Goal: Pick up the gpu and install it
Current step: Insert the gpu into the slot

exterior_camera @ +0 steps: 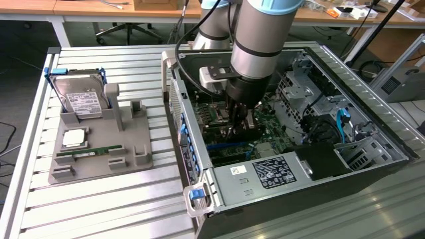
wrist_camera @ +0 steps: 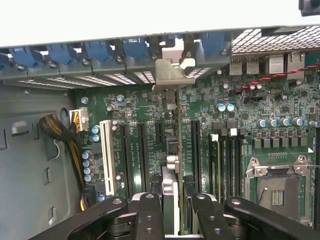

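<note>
1. We're in a robotics lab or test workshop: the work surface is a ribbed aluminium-profile bench (exterior_camera: 99, 199).
2. An open computer case (exterior_camera: 371, 144) lies along the bench's far side edge, motherboard (wrist_camera: 225, 135) exposed.
3. A grey fixture block (exterior_camera: 99, 149) near the opposite edge holds spare parts.
4. Behind the bench: wooden desks (exterior_camera: 93, 7), an office chair base (exterior_camera: 126, 32), trailing cables.
</note>
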Motion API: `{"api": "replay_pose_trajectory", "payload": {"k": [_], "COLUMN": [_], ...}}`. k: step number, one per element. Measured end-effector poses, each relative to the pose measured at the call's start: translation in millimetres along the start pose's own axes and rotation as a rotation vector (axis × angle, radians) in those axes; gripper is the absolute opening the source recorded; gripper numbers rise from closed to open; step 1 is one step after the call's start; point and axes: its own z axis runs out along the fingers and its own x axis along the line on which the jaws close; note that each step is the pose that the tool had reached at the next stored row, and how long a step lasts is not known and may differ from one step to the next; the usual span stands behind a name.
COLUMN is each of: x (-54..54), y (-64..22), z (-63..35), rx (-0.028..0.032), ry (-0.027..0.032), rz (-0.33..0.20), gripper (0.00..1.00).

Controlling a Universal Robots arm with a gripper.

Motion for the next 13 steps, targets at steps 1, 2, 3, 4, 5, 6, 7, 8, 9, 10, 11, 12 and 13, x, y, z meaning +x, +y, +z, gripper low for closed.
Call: {"api": "replay_pose_trajectory", "payload": {"k": [1, 2, 3, 4, 5, 6, 7, 8, 9, 10, 11, 12, 13], "x": [0.0, 0.0, 0.0, 0.1, 0.2, 0.3, 0.3, 0.3, 0.3, 0.3, 0.1, 0.0, -0.1], "y": [0.3, 0.5, 1.1, 2.1, 3.6, 4.9, 6.1, 6.2, 6.3, 6.4, 6.5, 6.6, 7.0], "z": [0.1, 0.1, 0.1, 0.1, 0.0, 0.0, 0.0, 0.0, 0.0, 0.1, 0.2, 0.2, 0.1], "rx": [0.0000, 0.0000, 0.0000, 0.0000, -0.0001, -0.0002, -0.0001, -0.0002, -0.0003, -0.0003, -0.0004, -0.0004, -0.0007], "ry": [-0.0003, -0.0008, -0.0012, -0.0017, -0.0019, -0.0020, -0.0023, -0.0029, -0.0042, -0.0052, -0.0066, -0.0082, -0.0099], "rz": [0.001, 0.002, 0.002, 0.002, 0.001, 0.001, 0.001, 0.001, 0.001, 0.001, 0.002, 0.002, 0.002], "gripper": [0.27, 0.27, 0.27, 0.27, 0.27, 0.27, 0.27, 0.27, 0.27, 0.27, 0.27, 0.27, 0.27]}}
